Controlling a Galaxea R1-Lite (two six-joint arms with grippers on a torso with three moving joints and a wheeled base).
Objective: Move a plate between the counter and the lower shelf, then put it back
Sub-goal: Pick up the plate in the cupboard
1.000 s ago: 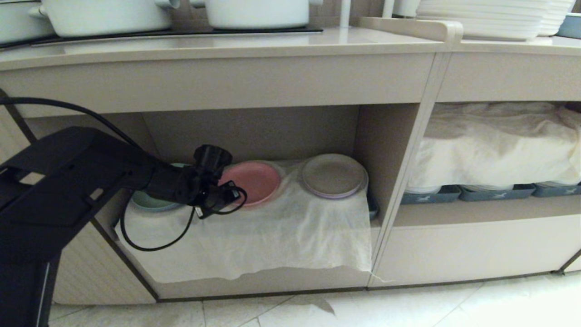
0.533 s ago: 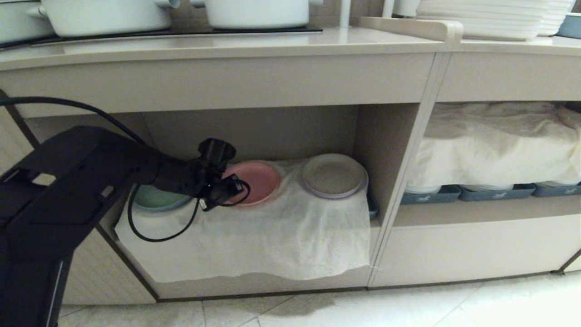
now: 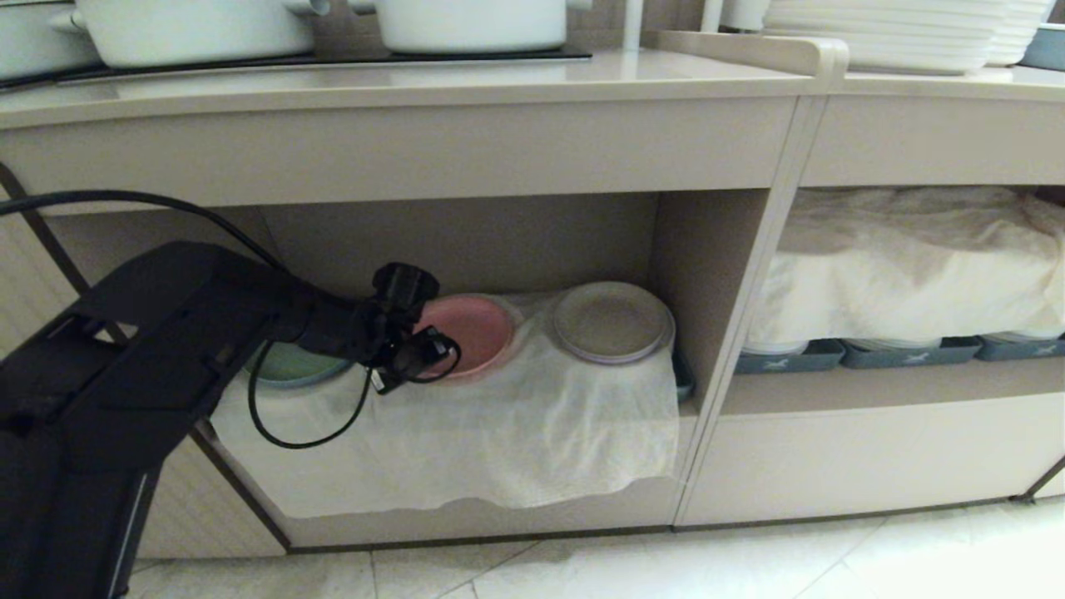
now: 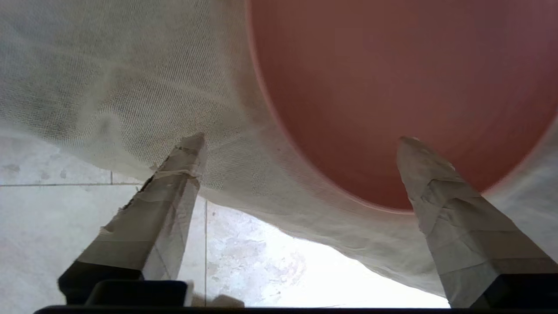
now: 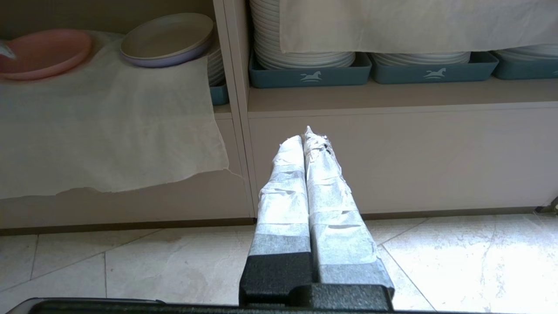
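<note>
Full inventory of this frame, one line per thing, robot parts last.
plate: 1, pink, on the cloth in the lower shelf, middle
green plate: 1, left of the pink one, partly behind the arm
beige-grey plate: 1, on a lilac plate, right of the pink one
white cloth: 1, drapes the lower shelf base, hangs over its front
counter: 1, beige, above the shelf
white pots: 3, on the counter's black panel
white plate stacks: on the adjoining top, right
grey-blue trays: several, with white plates, right compartment, under a second cloth
left pincer: open, at the pink plate's near rim
right pincer: shut, low before the cabinet
</note>
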